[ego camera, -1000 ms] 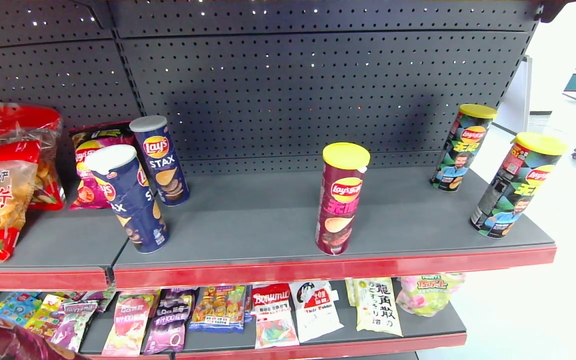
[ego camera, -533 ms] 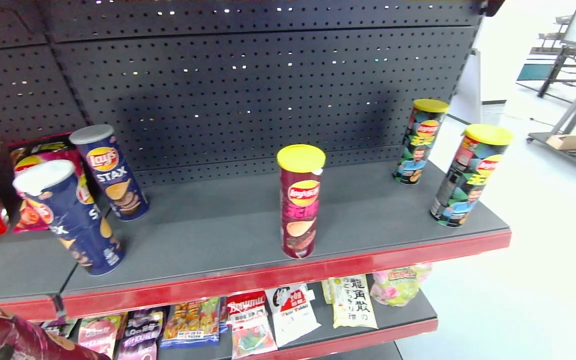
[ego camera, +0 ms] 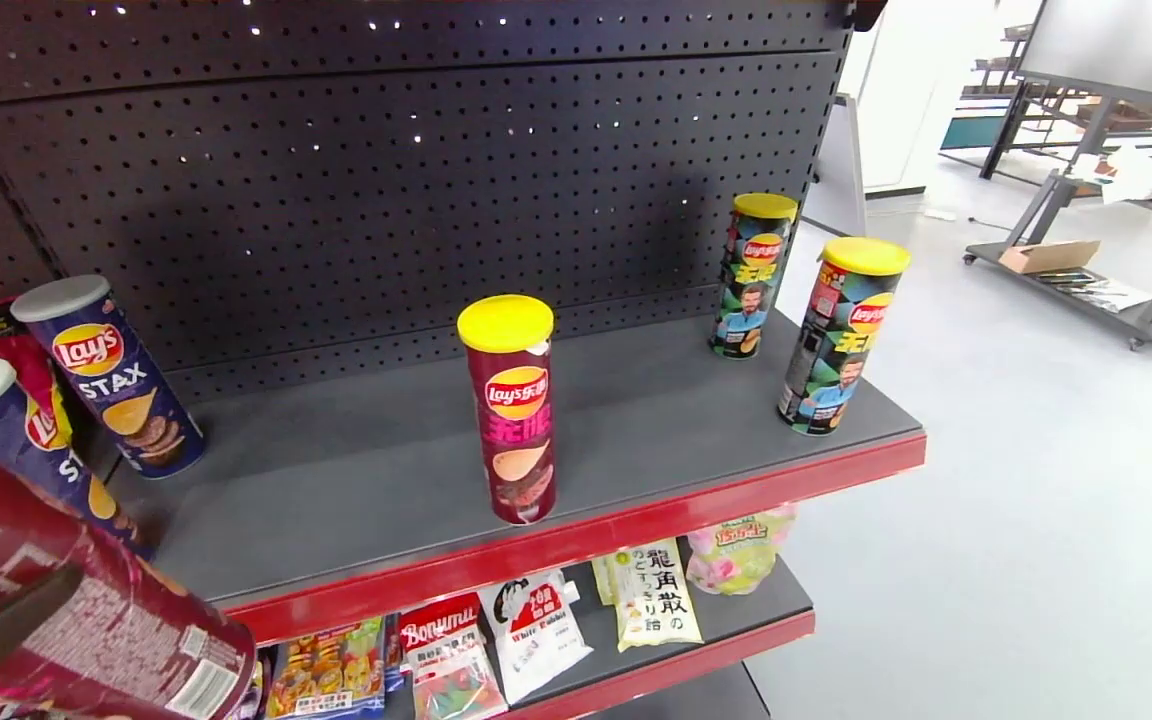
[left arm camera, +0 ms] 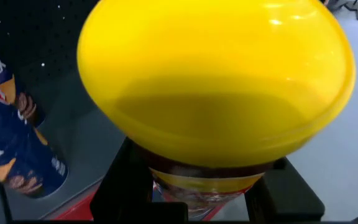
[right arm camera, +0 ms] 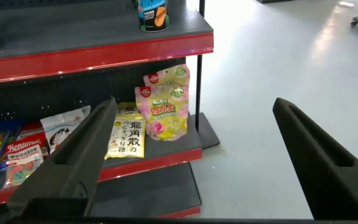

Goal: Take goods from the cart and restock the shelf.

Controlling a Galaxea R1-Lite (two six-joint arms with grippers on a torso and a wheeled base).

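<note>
Left gripper (left arm camera: 204, 196) with can (left arm camera: 216, 81) near shelf (ego camera: 386, 470)

Held can (ego camera: 106, 620) (maroon, tilted) looms beside the shelf's (ego camera: 356, 480) upright can (ego camera: 516, 420).

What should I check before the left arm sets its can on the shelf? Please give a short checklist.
1. Grip: left gripper shut on held can: ok.
2. Lid: yellow lid seated on it: ok.
3. Pose: held can upright: not ok, it is tilted.
4. Space: bare shelf between rear blue can and standing red can: ok.
5. Gap to front blue can: cannot tell.
6. Other arm: right gripper open and empty: ok.
</note>
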